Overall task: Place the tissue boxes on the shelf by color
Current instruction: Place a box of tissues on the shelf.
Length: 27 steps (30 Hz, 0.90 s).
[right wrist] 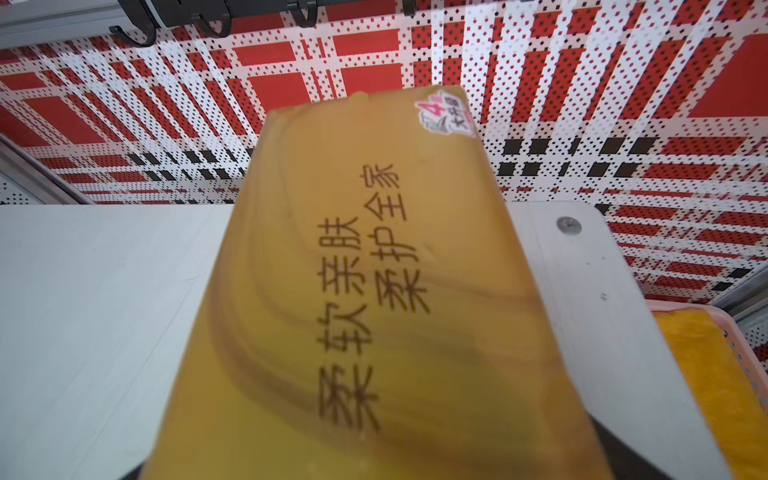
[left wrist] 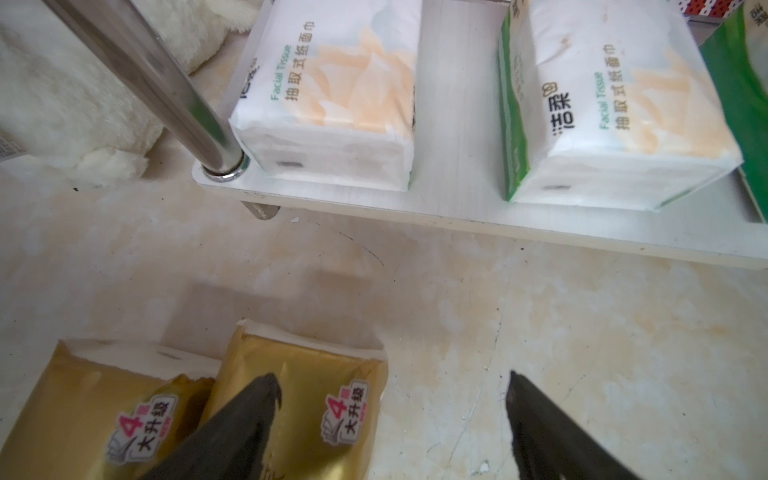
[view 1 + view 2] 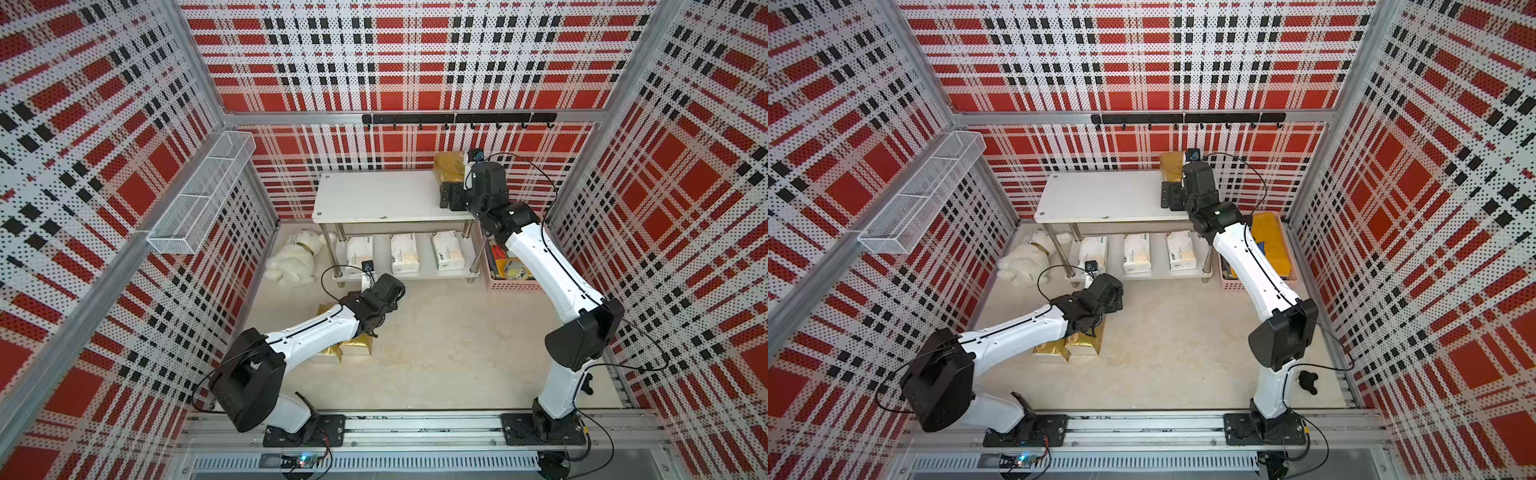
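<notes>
**One gold pack up on the shelf, two waiting below**

In both top views the shelf (image 3: 374, 195) holds three white packs (image 3: 404, 253) on its lower board. One gold pack (image 3: 448, 164) sits at the right end of the top board, with the right tool (image 3: 449, 195) at its near end. Two gold packs (image 3: 353, 347) lie side by side on the surface under the left tool (image 3: 371, 328).

In the left wrist view that tool is spread and empty, its fingers (image 2: 249, 415) apart, one over a gold pack and the other over bare surface.

In the right wrist view the gold pack fills the frame and hides the right tool, but that tool is open.

The first gold placement looks to be finishing. Next the left tool should drop astride its pack and close
</notes>
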Available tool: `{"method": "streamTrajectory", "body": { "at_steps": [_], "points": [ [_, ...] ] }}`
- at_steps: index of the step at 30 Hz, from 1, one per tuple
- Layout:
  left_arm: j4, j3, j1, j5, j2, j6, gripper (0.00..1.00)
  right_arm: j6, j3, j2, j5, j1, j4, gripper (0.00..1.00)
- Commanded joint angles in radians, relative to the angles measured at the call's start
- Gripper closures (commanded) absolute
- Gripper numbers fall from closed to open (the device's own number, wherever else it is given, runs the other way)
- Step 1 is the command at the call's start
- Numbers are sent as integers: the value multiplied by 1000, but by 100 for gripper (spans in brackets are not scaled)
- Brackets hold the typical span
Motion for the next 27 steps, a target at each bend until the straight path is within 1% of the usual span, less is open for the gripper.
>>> {"method": "streamTrajectory", "body": {
  "at_steps": [1, 6, 11, 14, 19, 27],
  "points": [
    [-10, 7, -5, -23, -10, -9, 10, 31, -55, -40, 7, -7, -10, 4],
    [-10, 10, -6, -21, -8, -9, 10, 51, -91, -77, 25, -1, 5, 7],
    [-10, 9, -7, -19, -2, -10, 10, 58, -164, -129, 23, 7, 61, 3],
    [-9, 10, -6, -18, 3, -10, 10, 49, -172, -129, 30, 7, 66, 0],
    [-9, 12, -8, -18, 7, -10, 10, 31, -225, -159, 27, 10, 141, 0],
    [-7, 8, -12, -19, 10, -16, 10, 5, -236, -195, 59, 35, 175, 0]
  ]
}}
